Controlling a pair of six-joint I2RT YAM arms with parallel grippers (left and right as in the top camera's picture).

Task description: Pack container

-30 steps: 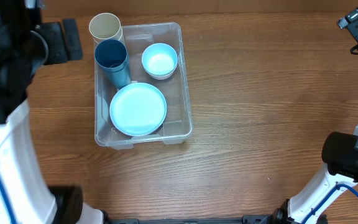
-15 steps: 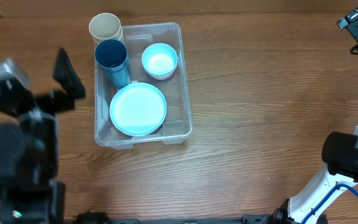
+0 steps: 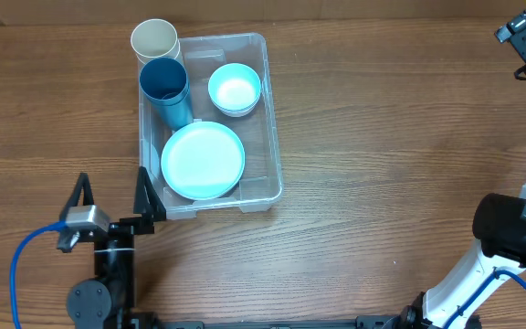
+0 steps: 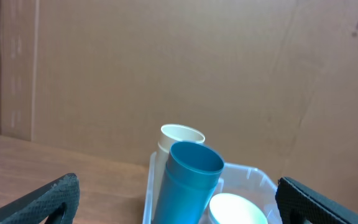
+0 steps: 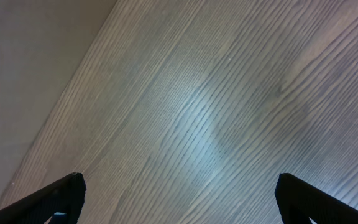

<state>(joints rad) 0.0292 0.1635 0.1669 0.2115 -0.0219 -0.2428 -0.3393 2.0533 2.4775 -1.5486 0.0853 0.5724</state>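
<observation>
Wooden table [image 3: 382, 164], cardboard wall behind; left gripper [image 3: 112, 194] raised at near-left, jaws spread wide, nothing held; cream cup [image 3: 155, 40] judged next item: upright, outside container [image 3: 259, 151], just beside its far-left corner; teal cup [image 3: 163, 82] close by, inside; cream cup to be gripped from left side, lifted clear of rim; bare floor along right wall preferred for set-down; right gripper [image 5: 179, 199] far right, jaws wide, empty.
</observation>
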